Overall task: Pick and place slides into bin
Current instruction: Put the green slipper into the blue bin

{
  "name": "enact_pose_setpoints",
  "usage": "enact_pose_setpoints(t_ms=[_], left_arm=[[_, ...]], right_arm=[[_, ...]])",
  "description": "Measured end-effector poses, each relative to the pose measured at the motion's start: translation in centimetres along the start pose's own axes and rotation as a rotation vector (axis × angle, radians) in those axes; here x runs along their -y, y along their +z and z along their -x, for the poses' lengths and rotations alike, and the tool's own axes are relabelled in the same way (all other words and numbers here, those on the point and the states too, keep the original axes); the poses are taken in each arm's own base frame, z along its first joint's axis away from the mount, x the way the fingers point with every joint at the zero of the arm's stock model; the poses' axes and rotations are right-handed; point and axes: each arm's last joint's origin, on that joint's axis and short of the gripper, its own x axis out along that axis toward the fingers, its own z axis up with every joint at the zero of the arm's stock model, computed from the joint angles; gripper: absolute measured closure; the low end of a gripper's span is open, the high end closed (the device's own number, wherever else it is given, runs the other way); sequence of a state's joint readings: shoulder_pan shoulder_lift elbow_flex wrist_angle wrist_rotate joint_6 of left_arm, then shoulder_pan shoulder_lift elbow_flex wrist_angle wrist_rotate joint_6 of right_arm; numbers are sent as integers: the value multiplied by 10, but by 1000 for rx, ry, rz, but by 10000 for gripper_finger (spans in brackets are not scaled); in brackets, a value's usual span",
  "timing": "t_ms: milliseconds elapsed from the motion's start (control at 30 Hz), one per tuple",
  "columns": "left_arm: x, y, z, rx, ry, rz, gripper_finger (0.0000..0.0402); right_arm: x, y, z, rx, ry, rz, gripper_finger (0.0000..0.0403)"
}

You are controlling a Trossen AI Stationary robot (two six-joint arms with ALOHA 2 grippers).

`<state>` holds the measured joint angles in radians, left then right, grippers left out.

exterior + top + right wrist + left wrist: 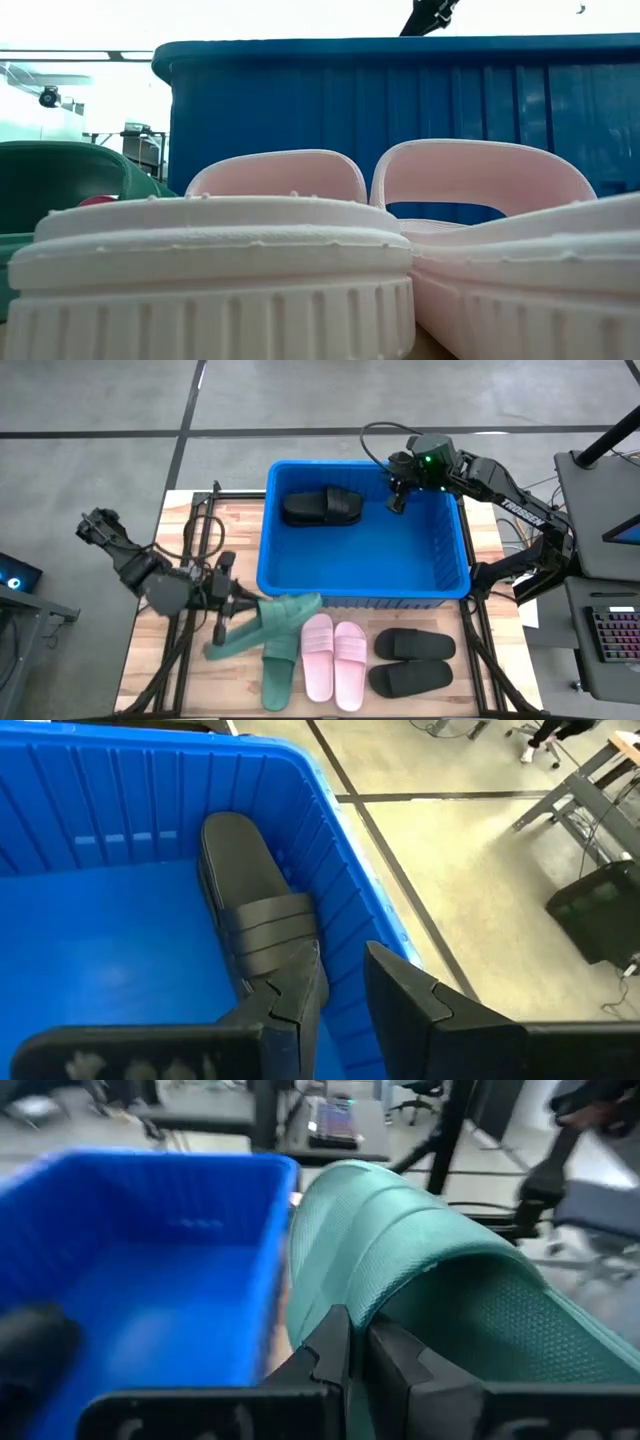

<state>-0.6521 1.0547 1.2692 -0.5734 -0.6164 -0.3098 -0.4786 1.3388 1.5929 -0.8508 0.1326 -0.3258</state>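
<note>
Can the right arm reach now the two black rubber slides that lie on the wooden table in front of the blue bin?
Probably yes: the right gripper holds nothing, and the black rubber slides lie uncovered on its side, in front of the blue plastic bin.

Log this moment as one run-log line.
left gripper: shut on green slide, lifting it beside bin | right gripper: empty, over bin | in bin: black slide | on table: pink pair, black pair, other green slide

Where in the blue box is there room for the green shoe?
Most of the bin floor is bare: everything near and right of the black slide by its far wall. The table in front is crowded with the pink pair, black pair and one green slide.
</note>
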Motion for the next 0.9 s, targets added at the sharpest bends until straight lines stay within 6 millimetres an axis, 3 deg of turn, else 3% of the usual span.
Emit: enact_pose_setpoints(t_ms=[433,700,900], left_arm=[[-67,32,-32,83,38,-319,401],[-115,50,-69,35,48,-484,401],[-152,50,-105,-138,109,-622,401]], right_arm=[[0,0,0,0,1,-72,330],[0,-1,1,-5,-8,-72,330],[8,1,20,11,-151,-127,330]])
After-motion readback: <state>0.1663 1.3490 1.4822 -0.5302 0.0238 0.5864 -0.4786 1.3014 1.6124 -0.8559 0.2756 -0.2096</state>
